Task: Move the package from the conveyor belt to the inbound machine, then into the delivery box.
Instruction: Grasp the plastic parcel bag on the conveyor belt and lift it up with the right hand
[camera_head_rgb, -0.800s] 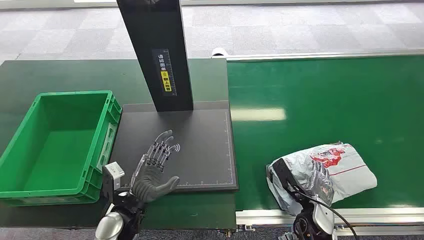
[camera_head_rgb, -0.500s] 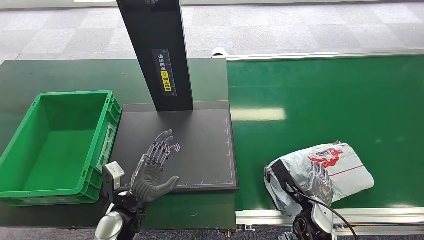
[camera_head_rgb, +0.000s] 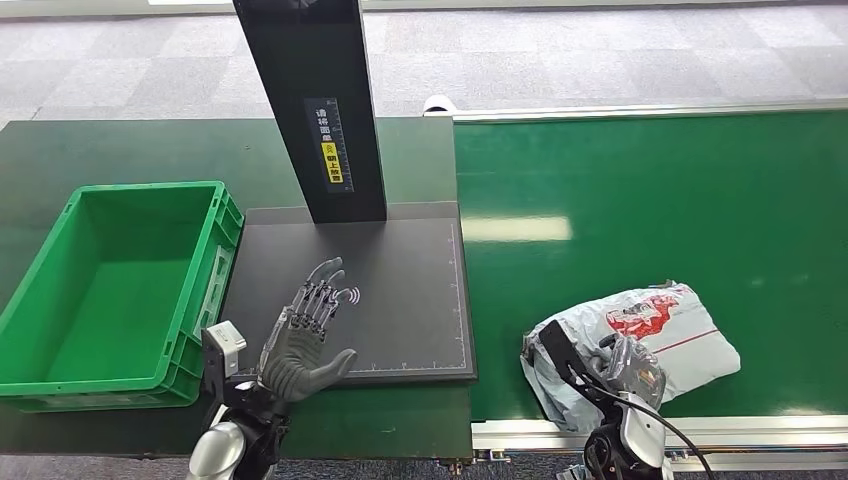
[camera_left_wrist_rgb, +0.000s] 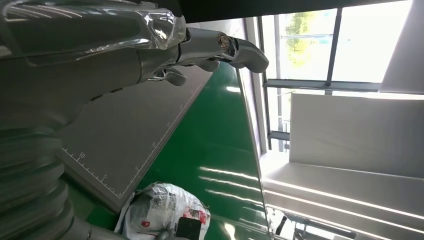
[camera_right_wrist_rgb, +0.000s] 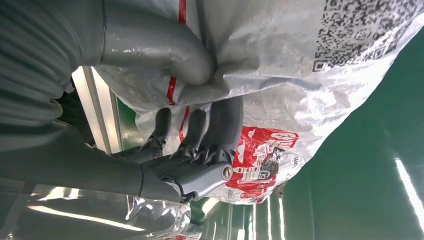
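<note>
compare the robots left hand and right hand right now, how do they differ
The left hand is spread open and holds nothing; the right hand grips the grey plastic package. The left hand is over the black scanner platform, the right hand over the green conveyor belt. Both are grey with dark fingers.

Bright, sharp, glare on conveyor belt (camera_head_rgb: 515, 228)
</note>
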